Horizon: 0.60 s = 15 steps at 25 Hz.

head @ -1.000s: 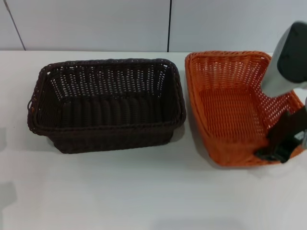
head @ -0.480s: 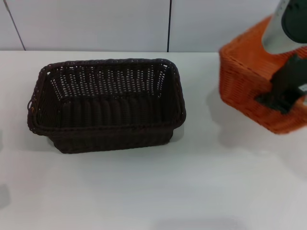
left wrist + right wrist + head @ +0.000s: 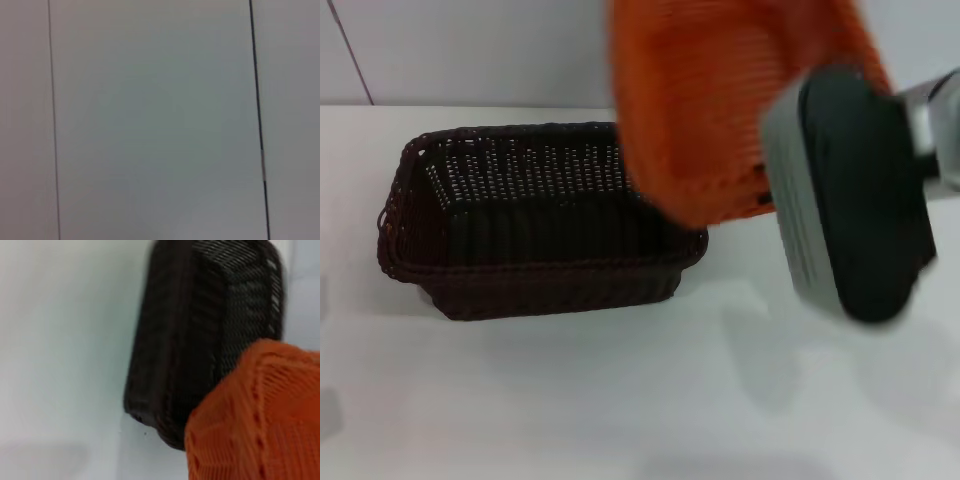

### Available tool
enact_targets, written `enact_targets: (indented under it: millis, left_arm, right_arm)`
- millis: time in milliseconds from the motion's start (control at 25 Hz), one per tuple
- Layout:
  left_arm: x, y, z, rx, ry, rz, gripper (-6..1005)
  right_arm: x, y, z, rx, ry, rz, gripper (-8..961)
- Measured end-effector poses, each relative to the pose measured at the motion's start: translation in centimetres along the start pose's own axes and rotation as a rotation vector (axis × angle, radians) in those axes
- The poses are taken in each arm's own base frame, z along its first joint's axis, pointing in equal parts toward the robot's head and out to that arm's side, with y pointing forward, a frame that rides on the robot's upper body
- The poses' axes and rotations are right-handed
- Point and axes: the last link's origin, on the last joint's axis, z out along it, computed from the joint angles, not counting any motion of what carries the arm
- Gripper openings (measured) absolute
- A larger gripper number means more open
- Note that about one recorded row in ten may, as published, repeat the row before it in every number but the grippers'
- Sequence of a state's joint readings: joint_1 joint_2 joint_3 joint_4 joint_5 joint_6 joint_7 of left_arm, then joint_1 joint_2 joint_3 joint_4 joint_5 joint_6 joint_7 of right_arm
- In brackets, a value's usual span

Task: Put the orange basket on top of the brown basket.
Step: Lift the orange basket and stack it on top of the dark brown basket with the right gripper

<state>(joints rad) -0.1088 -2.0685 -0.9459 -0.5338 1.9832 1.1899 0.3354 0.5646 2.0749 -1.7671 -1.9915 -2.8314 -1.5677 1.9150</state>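
Observation:
The orange basket (image 3: pixel 720 100) is lifted off the table and tilted, hanging in the air over the right end of the brown basket (image 3: pixel 530 220). My right arm's wrist (image 3: pixel 855 190) is next to it at the right; its fingers are hidden behind the wrist and the basket. The brown basket stands upright on the white table, left of centre. In the right wrist view the orange basket (image 3: pixel 260 415) fills the near corner with the brown basket (image 3: pixel 200 330) beyond it. My left gripper is out of view; its wrist camera shows only a plain wall.
The white table (image 3: pixel 620 400) extends in front of and to the right of the brown basket. A white panelled wall (image 3: pixel 520 50) stands behind the table.
The orange basket has been lifted from the table at the right and swung up and left, from beside the brown basket to above its right end. The right arm moved with it.

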Motion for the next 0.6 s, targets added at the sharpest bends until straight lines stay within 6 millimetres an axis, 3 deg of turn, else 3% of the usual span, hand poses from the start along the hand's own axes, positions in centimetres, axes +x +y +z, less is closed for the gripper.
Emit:
enact_targets:
  millis: [80,280,600]
  left_arm:
    - [0.0,0.2,-0.1,-0.008,-0.002,-0.013,726]
    - [-0.1,0.7,-0.3,-0.029,-0.005,-0.037,726]
    - [0.0,1.2,-0.5,-0.044,-0.006,-0.046,725]
  right_arm:
    - [-0.9,0.9,-0.2,0.044,-0.024,-0.194,167]
    - [-1.0,1.1,0.1,0.151,-0.002,-0.397,168]
    - [-0.8,0.5,1.0,0.213,0.008,-0.491,167]
